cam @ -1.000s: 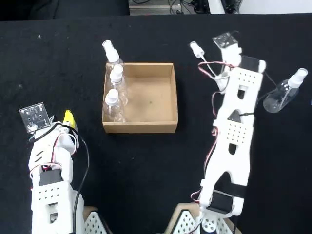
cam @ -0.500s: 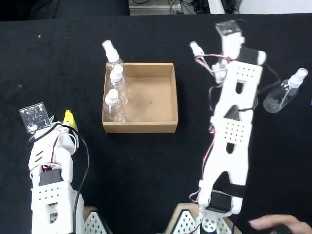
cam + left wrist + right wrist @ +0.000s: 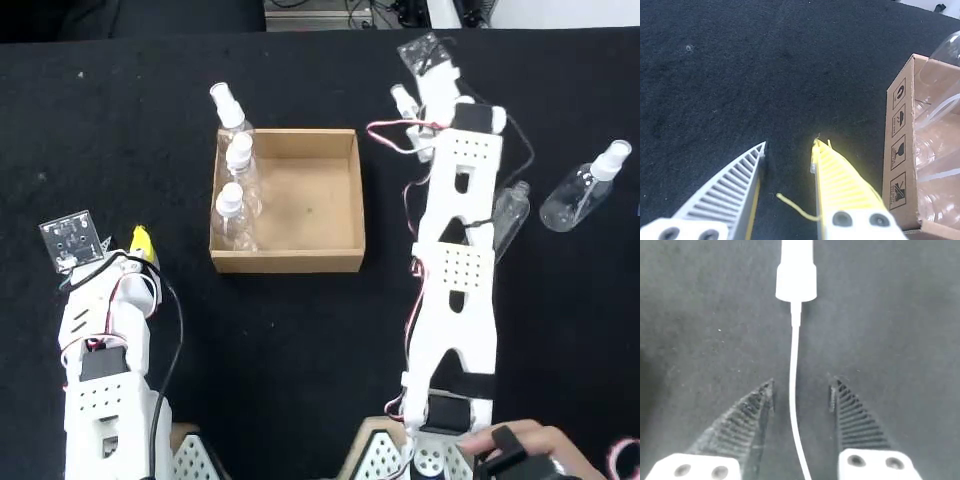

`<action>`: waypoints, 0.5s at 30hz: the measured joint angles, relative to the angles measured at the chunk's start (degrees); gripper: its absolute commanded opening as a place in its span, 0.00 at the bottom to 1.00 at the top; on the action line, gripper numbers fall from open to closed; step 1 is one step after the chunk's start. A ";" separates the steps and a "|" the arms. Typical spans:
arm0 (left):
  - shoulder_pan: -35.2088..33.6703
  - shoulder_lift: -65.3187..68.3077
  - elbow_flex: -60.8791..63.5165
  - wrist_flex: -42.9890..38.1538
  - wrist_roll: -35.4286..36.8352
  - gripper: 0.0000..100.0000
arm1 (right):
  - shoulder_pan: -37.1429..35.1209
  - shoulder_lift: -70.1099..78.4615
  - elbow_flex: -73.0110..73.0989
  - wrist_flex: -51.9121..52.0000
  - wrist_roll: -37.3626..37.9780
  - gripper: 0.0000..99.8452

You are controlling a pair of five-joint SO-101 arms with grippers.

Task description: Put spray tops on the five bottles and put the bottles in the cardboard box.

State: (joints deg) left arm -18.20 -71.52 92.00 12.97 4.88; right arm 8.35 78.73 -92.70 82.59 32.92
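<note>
Right claw (image 3: 801, 387), jaws parted astride the dip tube (image 3: 794, 365) of the loose spray top (image 3: 796, 275), which lies near the uncapped bottle (image 3: 508, 215) and apart from the cardboard box (image 3: 288, 262): pick-up step, I judge; next I must close squarely on the tube.

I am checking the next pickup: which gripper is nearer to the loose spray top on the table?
Right. The right gripper is open astride the tube of the spray top; the left gripper sits past the cardboard box, far off.
</note>
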 measured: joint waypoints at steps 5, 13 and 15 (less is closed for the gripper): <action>0.00 0.00 0.00 0.00 0.00 0.13 | 0.00 4.04 0.00 -1.76 4.31 0.11; 0.00 0.00 0.00 0.00 0.00 0.13 | 0.70 4.57 0.00 -2.11 5.19 0.01; 0.00 0.00 0.00 0.00 0.00 0.13 | 1.76 4.57 0.00 -2.02 4.40 0.01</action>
State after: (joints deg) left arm -18.20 -71.52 92.00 12.97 4.88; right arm 10.11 83.30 -92.70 80.57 37.32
